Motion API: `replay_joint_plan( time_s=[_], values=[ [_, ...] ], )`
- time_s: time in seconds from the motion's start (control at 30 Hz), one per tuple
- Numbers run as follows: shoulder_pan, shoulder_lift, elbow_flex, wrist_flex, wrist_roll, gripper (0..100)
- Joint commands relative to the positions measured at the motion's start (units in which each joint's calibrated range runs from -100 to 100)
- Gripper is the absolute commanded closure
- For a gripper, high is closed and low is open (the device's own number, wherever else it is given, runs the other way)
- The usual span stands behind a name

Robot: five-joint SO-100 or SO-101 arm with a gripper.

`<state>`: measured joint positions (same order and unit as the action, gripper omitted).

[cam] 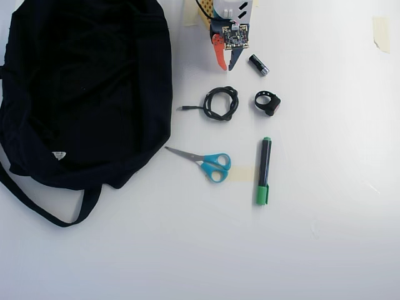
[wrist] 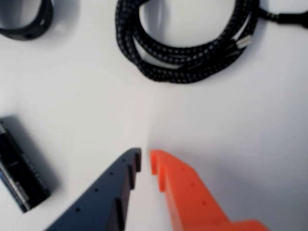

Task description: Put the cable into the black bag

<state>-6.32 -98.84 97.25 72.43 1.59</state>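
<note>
The cable is a black braided coil lying on the white table, right of the black bag, which lies flat at the left. In the wrist view the cable sits at the top, ahead of my fingertips. My gripper hangs just above the coil in the overhead view, pointing toward it. In the wrist view my gripper has a dark blue finger on the left and an orange finger on the right, tips nearly together with nothing between them.
A small black cylinder lies right of the gripper and shows in the wrist view too. A black ring-shaped clip lies right of the cable. Blue-handled scissors and a green marker lie below.
</note>
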Motion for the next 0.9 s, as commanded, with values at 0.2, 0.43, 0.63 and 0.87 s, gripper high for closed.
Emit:
replay_joint_plan(
  time_s=[0.2,0.43,0.63,0.87],
  values=[
    [-0.4,-0.7,0.2,-5.8,0.2,97],
    [-0.7,2.5,-0.3,-29.5,-0.2,97],
    [-0.9,13.4,-2.7,-53.0,-0.2,97],
    [-0.9,29.0,-9.6,-75.8,-0.3,97]
  ],
)
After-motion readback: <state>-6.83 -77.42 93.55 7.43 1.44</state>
